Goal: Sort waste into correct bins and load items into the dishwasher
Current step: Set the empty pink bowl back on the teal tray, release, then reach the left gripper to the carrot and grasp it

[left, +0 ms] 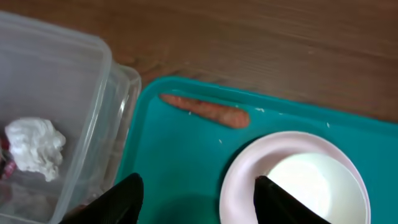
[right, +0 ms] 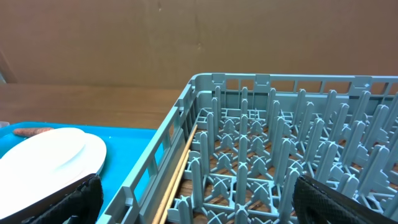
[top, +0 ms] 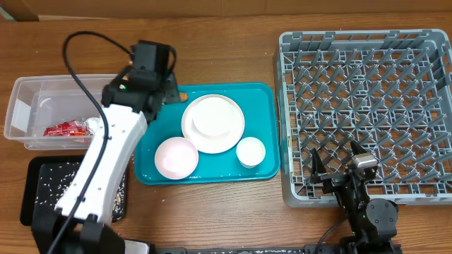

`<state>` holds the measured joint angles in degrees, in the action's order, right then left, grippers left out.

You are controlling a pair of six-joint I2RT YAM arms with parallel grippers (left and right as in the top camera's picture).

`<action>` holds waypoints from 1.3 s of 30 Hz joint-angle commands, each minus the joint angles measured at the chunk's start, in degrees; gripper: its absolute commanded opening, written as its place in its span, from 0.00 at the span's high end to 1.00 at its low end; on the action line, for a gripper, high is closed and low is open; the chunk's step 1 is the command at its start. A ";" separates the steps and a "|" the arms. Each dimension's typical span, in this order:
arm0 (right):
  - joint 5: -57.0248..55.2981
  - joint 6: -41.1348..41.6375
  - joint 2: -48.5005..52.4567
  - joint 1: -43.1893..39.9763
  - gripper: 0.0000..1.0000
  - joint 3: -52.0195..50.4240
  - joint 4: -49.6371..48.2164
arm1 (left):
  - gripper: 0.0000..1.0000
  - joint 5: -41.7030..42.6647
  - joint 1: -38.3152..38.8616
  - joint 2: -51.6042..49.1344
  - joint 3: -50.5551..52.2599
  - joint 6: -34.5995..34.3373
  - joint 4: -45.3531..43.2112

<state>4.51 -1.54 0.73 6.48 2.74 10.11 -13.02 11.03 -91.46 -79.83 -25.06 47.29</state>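
Note:
A teal tray (top: 261, 106) holds a white plate stack (top: 212, 123), a white bowl (top: 176, 156) and a small white cup (top: 251, 152). An orange carrot piece (left: 205, 110) lies at the tray's far left corner; it also shows in the right wrist view (right: 34, 131). My left gripper (left: 199, 202) is open and empty above that corner, between the clear bin (left: 56, 124) and the plate (left: 298, 180). My right gripper (right: 199, 208) is open and empty over the front left of the grey dish rack (top: 367, 106). Wooden chopsticks (right: 180, 168) lie inside the rack along its left wall.
The clear bin (top: 28, 106) at the left holds a red wrapper (top: 65, 129) and crumpled white paper (left: 34, 144). A black tray (top: 42, 183) with white specks sits at the front left. The left arm covers the tray's left edge in the overhead view.

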 commanded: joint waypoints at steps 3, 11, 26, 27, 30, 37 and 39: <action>0.22 -0.20 -0.55 0.31 0.00 0.09 -0.31 | 0.43 2.60 -1.16 -7.61 -0.55 -18.69 -2.64; 0.22 -0.20 -0.55 0.31 0.00 0.09 -0.31 | 0.48 4.28 -0.48 -19.02 -0.55 -30.88 -8.41; 0.22 -0.20 -0.55 0.31 0.00 0.09 -0.31 | 0.72 11.15 -0.68 -26.40 -0.55 -35.82 -18.84; 0.22 -0.20 -0.57 0.31 0.00 0.09 -0.31 | 0.73 11.15 -0.68 -26.40 -0.55 -35.80 -18.51; 0.22 -0.20 -0.55 0.31 0.00 0.09 -0.33 | 0.78 11.19 -0.66 -26.38 -0.55 -35.80 -17.03; 0.22 -0.20 -0.55 0.31 0.00 0.09 -0.31 | 0.60 9.35 -0.96 -26.38 -0.55 -35.54 -16.13; 0.22 -0.20 -0.55 0.31 0.00 0.09 -0.33 | 0.58 8.09 -1.14 -26.38 -0.55 -35.36 -16.20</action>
<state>4.51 -1.54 0.73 6.48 2.74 10.09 -2.15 10.13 -117.25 -80.38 -60.27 30.81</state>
